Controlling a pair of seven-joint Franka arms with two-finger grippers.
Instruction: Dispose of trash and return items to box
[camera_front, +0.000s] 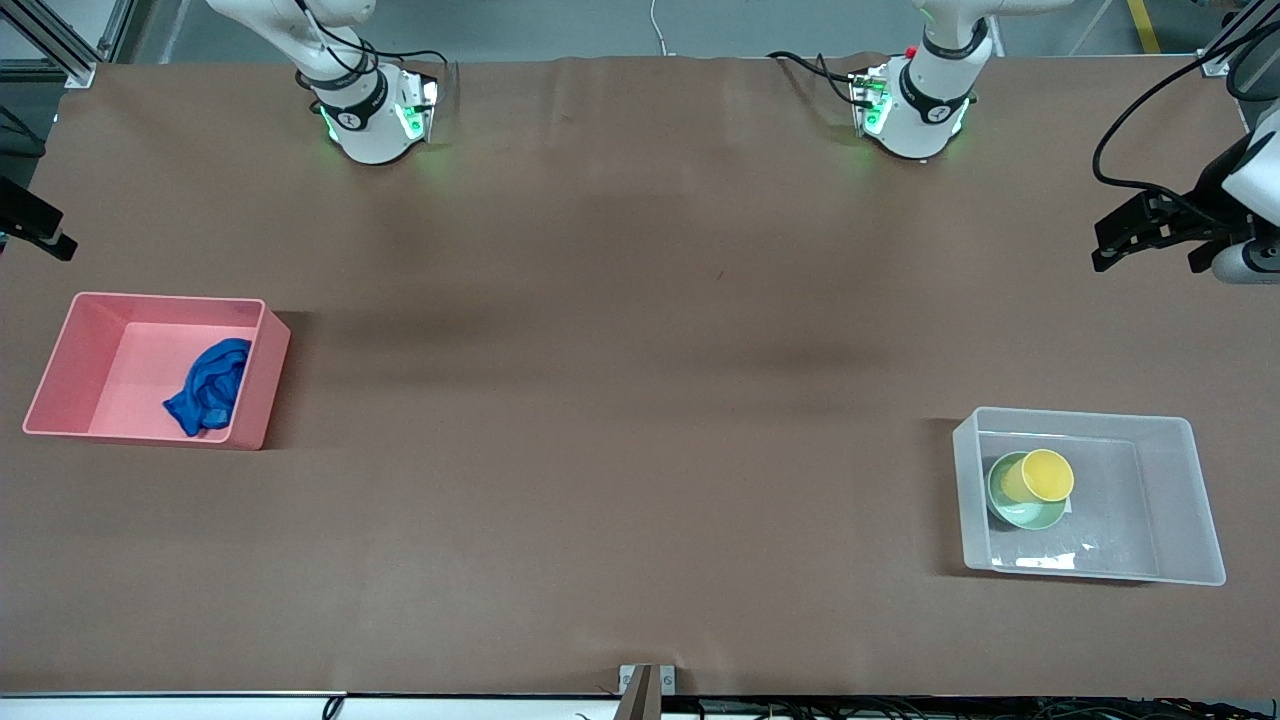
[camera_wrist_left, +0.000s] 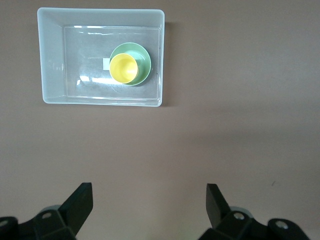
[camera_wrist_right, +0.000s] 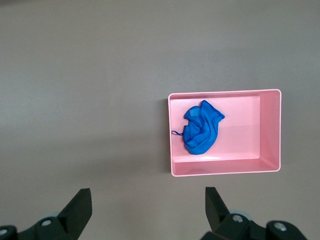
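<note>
1. I read the sorting as done — the blue cloth lies inside the pink bin at the right arm's end of the table, against the bin wall that faces the table's middle.
2. The yellow cup sits tipped in the mint-green bowl, and both rest in the clear box at the left arm's end, in the box end toward the table's middle.
3. My left gripper hangs high over bare table near the clear box, fingers spread wide and holding nothing.
4. My right gripper hangs likewise over bare table beside the pink bin, fingers released and empty.
5. Little is left to go wrong, I judge — the main risk is the cup, which leans on the bowl and could roll off if the box were bumped.
6. A low sweep by either arm could catch a container's rim and drag it.
</note>
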